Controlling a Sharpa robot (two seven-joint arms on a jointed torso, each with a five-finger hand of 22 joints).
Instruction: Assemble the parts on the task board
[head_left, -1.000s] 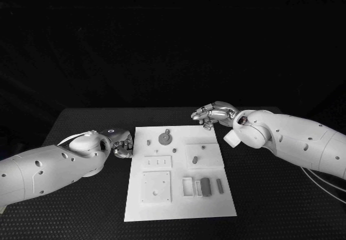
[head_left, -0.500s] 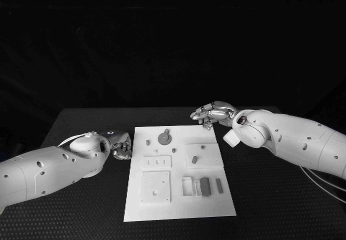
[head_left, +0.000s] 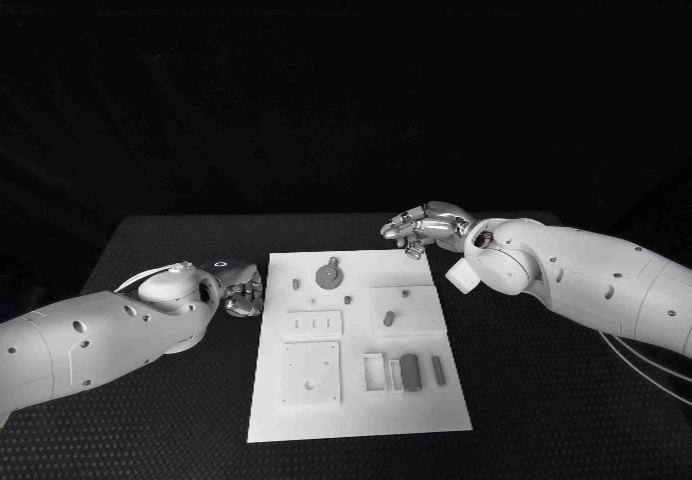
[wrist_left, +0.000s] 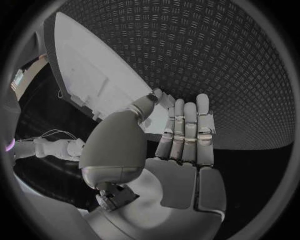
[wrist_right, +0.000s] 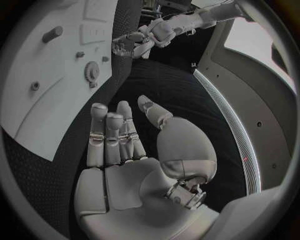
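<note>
The white task board (head_left: 361, 400) lies in the middle of the black table. On it a grey gear (head_left: 332, 275) sits near the far edge, a short peg (head_left: 389, 320) lies in a square field, and two dark blocks (head_left: 411, 372) lie by a slot at the right. My left hand (head_left: 242, 295) hovers beside the board's left edge, fingers half curled and holding nothing (wrist_left: 184, 145). My right hand (head_left: 426, 228) hangs over the board's far right corner, also with nothing in it (wrist_right: 119, 145). The right wrist view shows the gear (wrist_right: 92, 71) and the peg (wrist_right: 52, 34).
The black ribbed table mat (head_left: 548, 400) spreads on both sides of the board. A raised square plate (head_left: 313, 373) and a small plate with slots (head_left: 316, 324) sit on the board's left half.
The left arm has shifted very slightly; both hands stay where they were, and the parts on the board have not moved.
</note>
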